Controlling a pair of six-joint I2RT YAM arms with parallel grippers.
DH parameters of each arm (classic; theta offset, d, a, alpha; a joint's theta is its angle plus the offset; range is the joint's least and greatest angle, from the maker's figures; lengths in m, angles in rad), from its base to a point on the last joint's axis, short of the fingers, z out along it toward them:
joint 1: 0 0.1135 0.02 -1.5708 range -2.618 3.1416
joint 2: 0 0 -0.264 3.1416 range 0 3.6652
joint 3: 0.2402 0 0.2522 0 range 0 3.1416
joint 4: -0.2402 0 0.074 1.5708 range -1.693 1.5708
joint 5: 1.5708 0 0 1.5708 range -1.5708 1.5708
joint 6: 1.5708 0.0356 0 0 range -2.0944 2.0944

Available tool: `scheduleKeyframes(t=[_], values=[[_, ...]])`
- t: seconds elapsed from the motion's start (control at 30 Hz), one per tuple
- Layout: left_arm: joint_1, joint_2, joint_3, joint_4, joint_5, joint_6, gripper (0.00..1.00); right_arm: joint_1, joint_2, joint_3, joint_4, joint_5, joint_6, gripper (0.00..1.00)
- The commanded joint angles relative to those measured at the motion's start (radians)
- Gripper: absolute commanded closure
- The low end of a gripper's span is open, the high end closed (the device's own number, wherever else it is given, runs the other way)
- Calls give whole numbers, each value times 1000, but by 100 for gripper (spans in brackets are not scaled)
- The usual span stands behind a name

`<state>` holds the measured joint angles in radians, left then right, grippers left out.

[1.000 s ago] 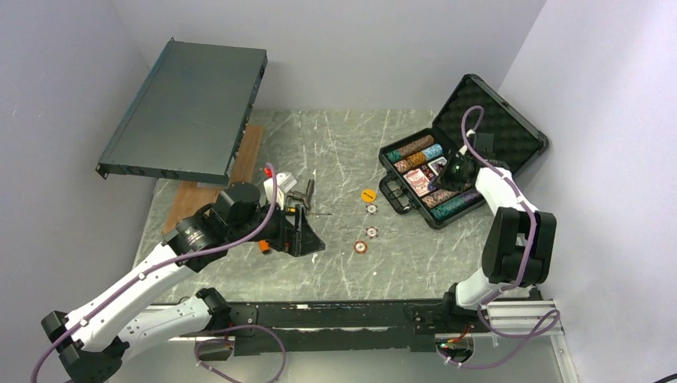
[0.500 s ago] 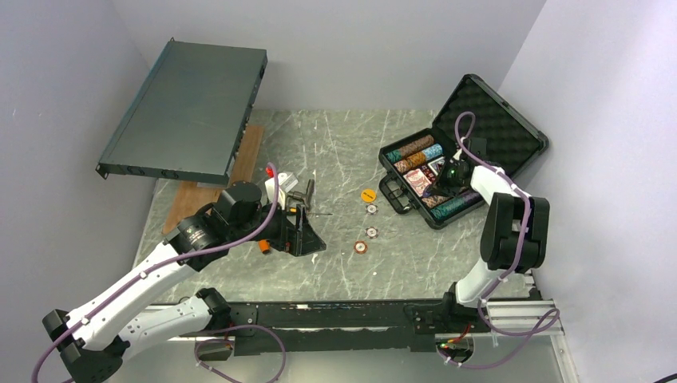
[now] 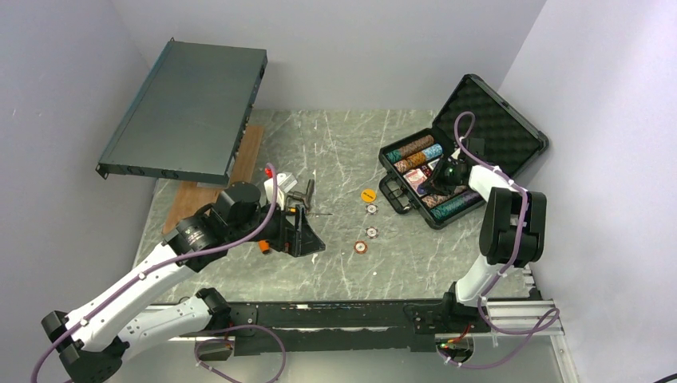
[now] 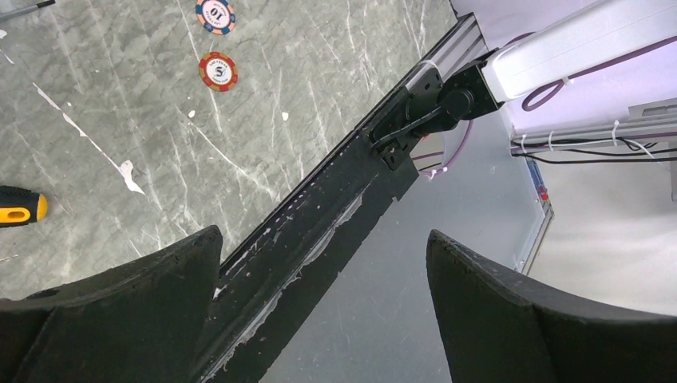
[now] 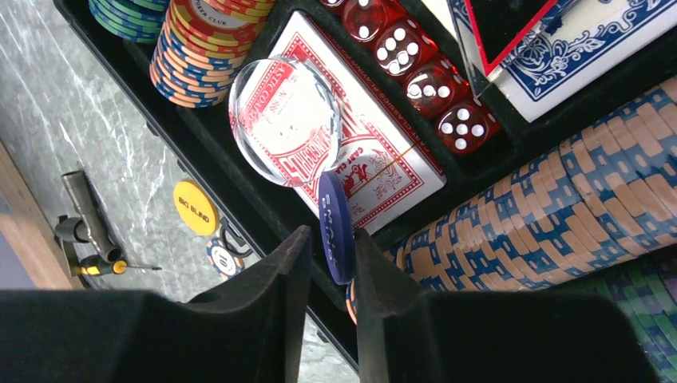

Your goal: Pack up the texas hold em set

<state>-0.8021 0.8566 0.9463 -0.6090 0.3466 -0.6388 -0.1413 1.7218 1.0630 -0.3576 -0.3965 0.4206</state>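
small-blind button: a blue disc (image 5: 336, 209) standing on edge between the fingers of the right gripper (image 5: 333, 236). Its flat faces are turned to the two pads and its rim points down into the case.
past the fingertips: the red card deck (image 5: 375, 159) lies in its slot with a clear round disc (image 5: 279, 120) flat on top. The button hangs over the deck's edge, just beside the row of blue-and-orange chips (image 5: 559, 207).
right gripper: the jaws stand a narrow slot apart, barely wider than the button's thickness. Whether the pads pinch it or stand just off it cannot be told.
black case (image 3: 501, 128): open at the right rear of the table (image 3: 335, 152), lid thrown back. The red dice (image 5: 415, 72) and the blue card deck (image 5: 575, 56) are already seated in it.
not yet packed: the yellow big-blind button (image 3: 368, 194) and three loose chips (image 3: 372, 232) lie on the marble between the arms, the button and the nearest chip right beside the case's handle.
left gripper (image 4: 323, 239): jaws wide, holding nothing. It is the nearer arm to the loose chips, which lie just to its right.
next move, as a judgement: the button has to end up flat. Let go on edge, it would likely tip onto the deck or the disc — a small tilt first would be safer.
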Motion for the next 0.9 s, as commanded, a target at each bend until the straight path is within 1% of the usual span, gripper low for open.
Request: scheduleKeyframes(t=[0.0, 0.23, 0.3, 0.4, 0.47, 0.5, 0.57, 0.63, 0.7, 0.77, 0.87], values=[[-2, -21, 16, 23, 6, 11, 1, -1, -34, 13, -17, 63, -19, 67], [-2, -21, 17, 23, 6, 11, 1, 9, -131, 27, -92, 189, -71, 55], [-2, -21, 13, 27, 7, 9, 1, 41, -176, 32, -112, 233, -94, 50], [-1, -18, 9, 36, 9, 5, 1, 148, -227, 54, -136, 345, -116, 39], [-2, -16, 9, 38, 8, 3, 1, 261, -242, 75, -143, 435, -129, 31], [-2, -16, 9, 38, 6, 1, 1, 312, -239, 83, -135, 456, -139, 28], [0, -20, 5, 40, -1, -6, 1, 418, -205, 97, -98, 434, -169, 23], [-1, -28, -1, 44, -7, -12, 1, 512, -128, 146, -103, 410, -191, 21], [-1, -37, -2, 40, -13, -18, 1, 588, -54, 193, -112, 417, -211, 17], [-1, -47, -1, 30, -22, -21, 1, 629, -7, 206, -82, 404, -223, 12], [-1, -61, -7, 21, -32, -25, 1, 645, 74, 257, -94, 383, -226, 11]])
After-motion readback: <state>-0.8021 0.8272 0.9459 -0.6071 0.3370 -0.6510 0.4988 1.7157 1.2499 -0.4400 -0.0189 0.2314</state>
